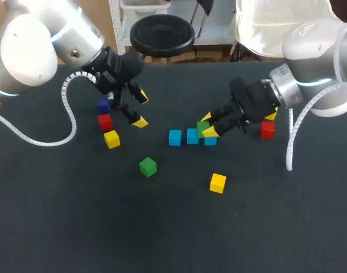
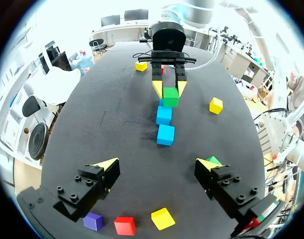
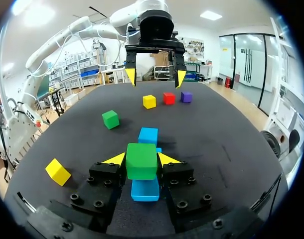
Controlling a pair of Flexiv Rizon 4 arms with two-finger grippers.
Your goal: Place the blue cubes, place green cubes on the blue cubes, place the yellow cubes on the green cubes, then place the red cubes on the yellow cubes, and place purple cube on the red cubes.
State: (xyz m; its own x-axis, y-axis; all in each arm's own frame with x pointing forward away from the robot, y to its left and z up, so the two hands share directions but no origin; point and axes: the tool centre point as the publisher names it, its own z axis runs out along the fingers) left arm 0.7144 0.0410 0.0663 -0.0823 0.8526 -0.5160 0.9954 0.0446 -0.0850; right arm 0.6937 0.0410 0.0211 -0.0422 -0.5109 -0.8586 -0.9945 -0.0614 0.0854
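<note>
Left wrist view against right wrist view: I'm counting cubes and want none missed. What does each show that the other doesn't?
Left wrist only: a yellow cube beyond the right tool. Right wrist only: no extra cube, but the loose green cube shows whole, half hidden in the left one. Both: the held green cube over the blue cubes, and the purple cube.

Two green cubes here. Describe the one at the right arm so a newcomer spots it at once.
Find the row of three blue cubes near the middle of the table. At its right-hand end, the right gripper clamps a green cube between its yellow-tipped fingers, over the last blue cube. The other green cube sits alone, untouched.
</note>
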